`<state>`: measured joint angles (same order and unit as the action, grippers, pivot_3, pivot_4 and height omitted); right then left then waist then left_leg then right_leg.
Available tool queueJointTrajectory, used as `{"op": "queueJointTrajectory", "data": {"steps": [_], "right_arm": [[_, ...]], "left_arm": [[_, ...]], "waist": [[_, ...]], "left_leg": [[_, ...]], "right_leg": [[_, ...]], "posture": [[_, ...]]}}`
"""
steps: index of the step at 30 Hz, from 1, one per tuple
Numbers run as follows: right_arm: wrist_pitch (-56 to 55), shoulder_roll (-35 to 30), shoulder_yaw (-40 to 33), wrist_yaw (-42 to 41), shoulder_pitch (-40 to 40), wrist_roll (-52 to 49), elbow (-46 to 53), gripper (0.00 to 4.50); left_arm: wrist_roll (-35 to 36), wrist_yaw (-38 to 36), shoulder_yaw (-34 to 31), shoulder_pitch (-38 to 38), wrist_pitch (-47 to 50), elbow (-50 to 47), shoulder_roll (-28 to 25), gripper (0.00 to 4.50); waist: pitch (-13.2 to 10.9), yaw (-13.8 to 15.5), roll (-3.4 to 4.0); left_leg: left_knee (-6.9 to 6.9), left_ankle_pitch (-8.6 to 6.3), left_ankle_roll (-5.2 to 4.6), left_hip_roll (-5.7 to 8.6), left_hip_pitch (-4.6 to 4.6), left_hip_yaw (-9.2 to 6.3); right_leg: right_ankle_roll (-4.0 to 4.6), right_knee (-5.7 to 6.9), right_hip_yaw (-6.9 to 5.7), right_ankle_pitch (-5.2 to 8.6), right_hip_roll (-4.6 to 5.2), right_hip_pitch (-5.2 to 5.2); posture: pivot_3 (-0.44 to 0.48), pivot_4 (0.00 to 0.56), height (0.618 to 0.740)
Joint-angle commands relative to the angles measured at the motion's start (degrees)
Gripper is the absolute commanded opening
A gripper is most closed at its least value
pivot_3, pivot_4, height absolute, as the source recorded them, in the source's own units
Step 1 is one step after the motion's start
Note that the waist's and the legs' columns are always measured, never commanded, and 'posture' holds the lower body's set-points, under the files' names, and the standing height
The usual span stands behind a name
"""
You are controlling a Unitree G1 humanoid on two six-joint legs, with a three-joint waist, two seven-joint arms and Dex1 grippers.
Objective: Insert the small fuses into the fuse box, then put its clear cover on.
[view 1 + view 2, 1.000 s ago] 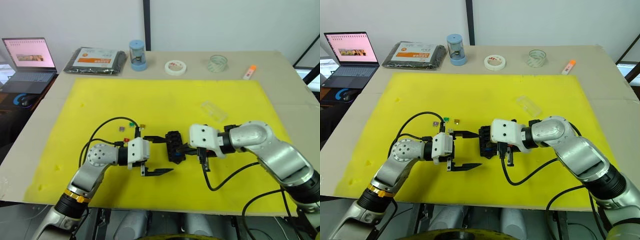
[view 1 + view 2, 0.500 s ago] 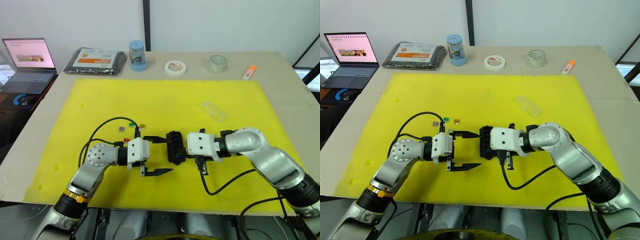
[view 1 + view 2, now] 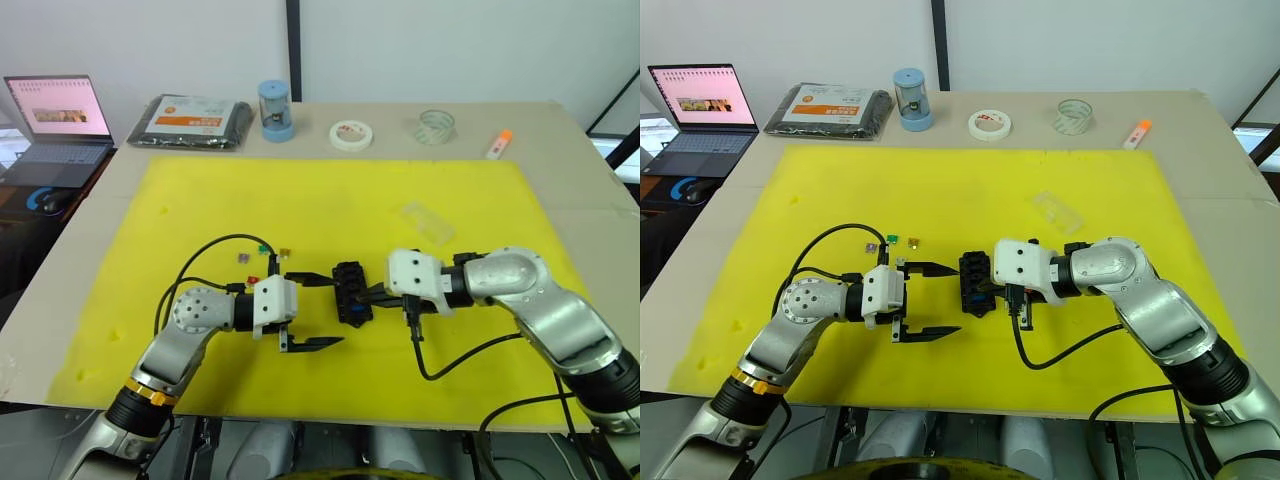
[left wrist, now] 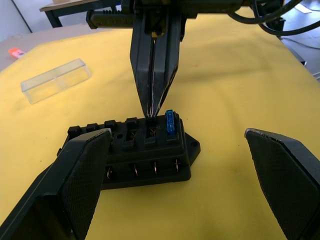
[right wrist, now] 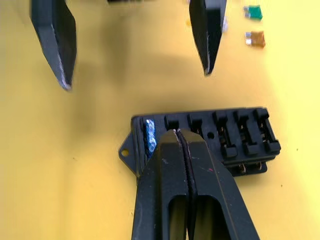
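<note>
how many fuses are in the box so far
1: a blue fuse in the fuse box's end slot, beside the right gripper. Other slots look empty; its tips may hide one.

You get bright, even light across both head views, with soft, short shadows under the arms on the yellow foam mat (image 3: 330,200). The lit laptop screen (image 3: 58,107) glows at upper left. In your right wrist view the black left tool (image 5: 132,42) is slightly blurred, its shadow falling softly on the mat.
</note>
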<state>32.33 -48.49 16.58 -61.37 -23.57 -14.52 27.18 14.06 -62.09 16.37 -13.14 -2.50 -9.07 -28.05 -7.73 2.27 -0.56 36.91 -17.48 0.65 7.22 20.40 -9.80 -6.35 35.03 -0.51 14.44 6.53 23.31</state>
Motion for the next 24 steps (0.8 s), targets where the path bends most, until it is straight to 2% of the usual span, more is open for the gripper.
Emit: {"op": "queueJointTrajectory", "data": {"steps": [1,11,24], "right_arm": [[0.99,0.13,-1.63,-0.77,-0.35,-2.13,2.55,0.01],[1.82,-0.17,1.21,0.48,-0.03,0.3,2.23,0.01],[-3.99,-1.14,3.71,0.47,4.45,5.83,-0.25,0.01]], "left_arm": [[0.42,-0.15,-0.17,-0.65,-0.29,-0.65,0.15,4.5],[0.38,-0.31,-0.08,-0.67,-0.12,-0.72,0.04,4.5],[0.38,-0.19,-0.11,-0.07,0.14,-1.27,-0.23,4.5]], "waist": [[0.0,0.01,0.0],[0.0,0.0,0.0],[0.01,0.01,-0.01]], "left_leg": [[0.0,0.0,0.0,0.0,0.0,0.0],[0.0,0.0,0.0,0.0,0.0,0.0],[0.0,0.0,0.0,0.0,-0.04,0.0]], "right_leg": [[0.0,0.0,0.0,0.0,0.0,0.0],[0.0,0.0,0.0,0.0,0.0,0.01],[0.0,0.0,0.0,0.0,-0.01,-0.04]], "posture": [[0.0,0.15,0.74],[0.0,0.15,0.74],[0.0,0.15,0.74]]}}
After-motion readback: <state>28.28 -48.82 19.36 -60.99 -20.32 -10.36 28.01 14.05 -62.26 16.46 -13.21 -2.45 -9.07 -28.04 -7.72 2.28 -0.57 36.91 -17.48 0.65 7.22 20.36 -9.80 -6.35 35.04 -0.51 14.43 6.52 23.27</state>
